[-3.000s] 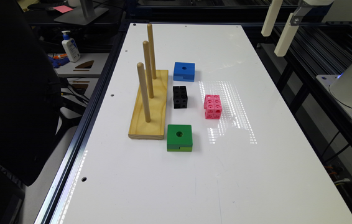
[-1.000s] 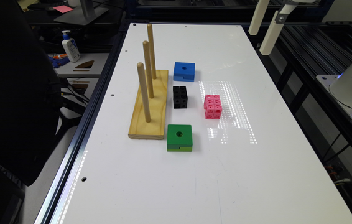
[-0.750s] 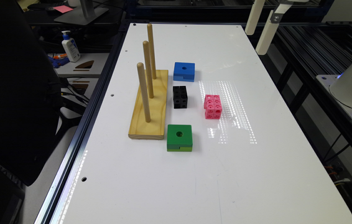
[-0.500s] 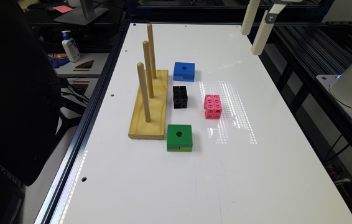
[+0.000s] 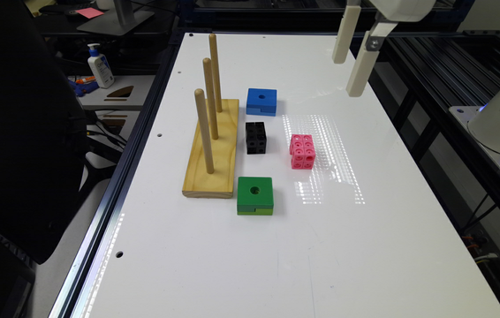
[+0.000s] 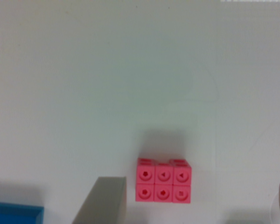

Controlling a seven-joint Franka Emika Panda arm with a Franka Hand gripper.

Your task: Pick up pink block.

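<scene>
Step in hand: approach, as I judge it; the gripper (image 5: 352,77) hangs high above the far part of the white table (image 5: 241,265), well apart from the pink block (image 5: 302,151).
Gripper state: spread wide and empty; in the wrist view one finger (image 6: 101,201) shows beside the block and the other at the frame's edge.
Pink block: flat on the table, free on all sides, with the black cube (image 5: 255,137) near it on the exterior view's left.
Doing it well: centre the fingers over the block so it lies midway between them, square them to two opposite flat faces, then descend straight.
Risk: a skewed descent could push the light block away.
Containers: none here; the wooden peg base (image 5: 212,150) carries three bare pegs, while the blue block (image 5: 261,101) and the green block (image 5: 255,195) lie on the table beside it.
</scene>
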